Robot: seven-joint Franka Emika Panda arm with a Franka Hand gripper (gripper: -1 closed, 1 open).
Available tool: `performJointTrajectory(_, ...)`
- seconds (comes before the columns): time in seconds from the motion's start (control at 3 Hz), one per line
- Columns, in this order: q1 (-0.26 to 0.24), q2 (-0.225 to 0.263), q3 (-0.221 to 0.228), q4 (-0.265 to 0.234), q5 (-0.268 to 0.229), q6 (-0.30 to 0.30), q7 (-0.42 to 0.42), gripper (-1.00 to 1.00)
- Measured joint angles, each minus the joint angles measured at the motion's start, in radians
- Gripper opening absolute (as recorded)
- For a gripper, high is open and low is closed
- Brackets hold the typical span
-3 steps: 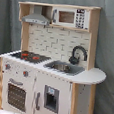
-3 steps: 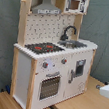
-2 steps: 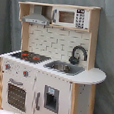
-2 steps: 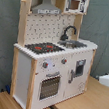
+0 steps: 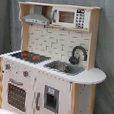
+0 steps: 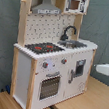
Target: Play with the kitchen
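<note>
The kitchen [image 5: 50, 62] [image 6: 53, 53] stands upright on a wooden tabletop [image 6: 85, 108]; whether the claw is wide or narrow cannot be told.

White, boxy arm part [image 6: 107, 69], possibly the wrist

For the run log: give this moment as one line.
kitchen upright, doors shut | arm part at second exterior view's right edge, apart | no contact

The kitchen [image 5: 52, 67] [image 6: 53, 55] stands up straight. It is pale wood and white, with a black and red hob, a black tap, a sink and a shut oven door.
</note>
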Motion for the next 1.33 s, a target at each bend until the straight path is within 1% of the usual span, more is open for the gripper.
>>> performJointTrajectory(0.33, -0.078, 0.001, -0.056, 0.016, -0.037, 0.029, -0.013, 1.00)
performJointTrajectory(0.67, -0.182, 0.004, -0.098, 0.046, -0.064, 0.067, -0.021, 1.00)
performJointTrajectory(1.0, -0.276, 0.015, -0.116, 0.086, -0.063, 0.121, -0.040, 1.00)
performJointTrajectory(1.33, -0.365, 0.023, -0.144, 0.131, -0.063, 0.180, -0.086, 1.00)
